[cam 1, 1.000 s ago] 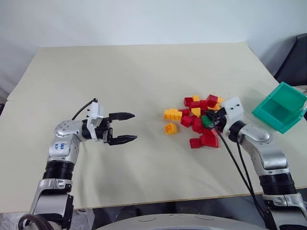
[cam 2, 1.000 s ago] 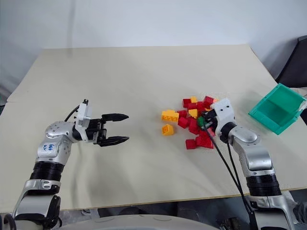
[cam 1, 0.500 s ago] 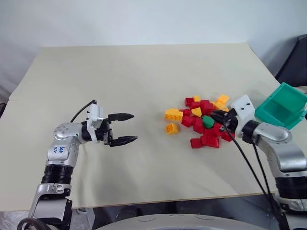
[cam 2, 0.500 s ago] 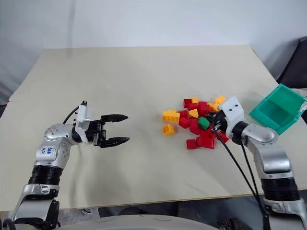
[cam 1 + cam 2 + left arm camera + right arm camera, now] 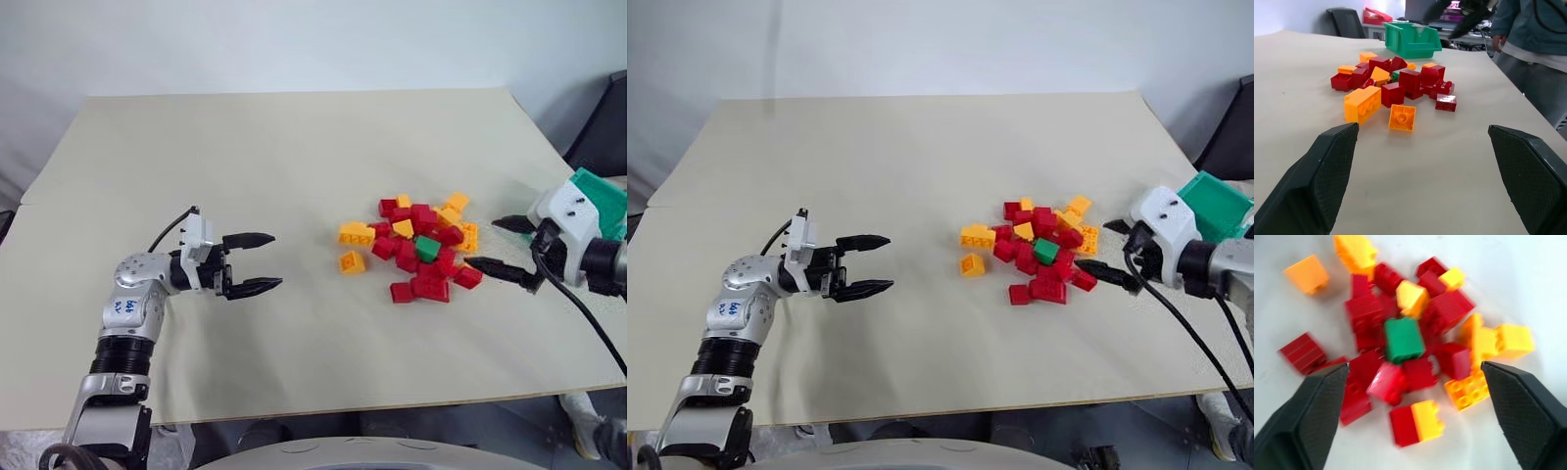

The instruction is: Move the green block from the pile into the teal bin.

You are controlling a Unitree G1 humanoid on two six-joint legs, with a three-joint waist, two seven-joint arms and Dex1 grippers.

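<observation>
Right gripper (image 5: 502, 245) hangs wide open beside the pile (image 5: 416, 248), holding nothing — green block (image 5: 426, 247) sits on top, so the grab comes next — teal bin (image 5: 605, 201) waits behind.

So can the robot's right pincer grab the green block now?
Probably yes. The right pincer is open beside the pile, and the green block lies on top with nothing over it, though red bricks crowd its sides.
</observation>
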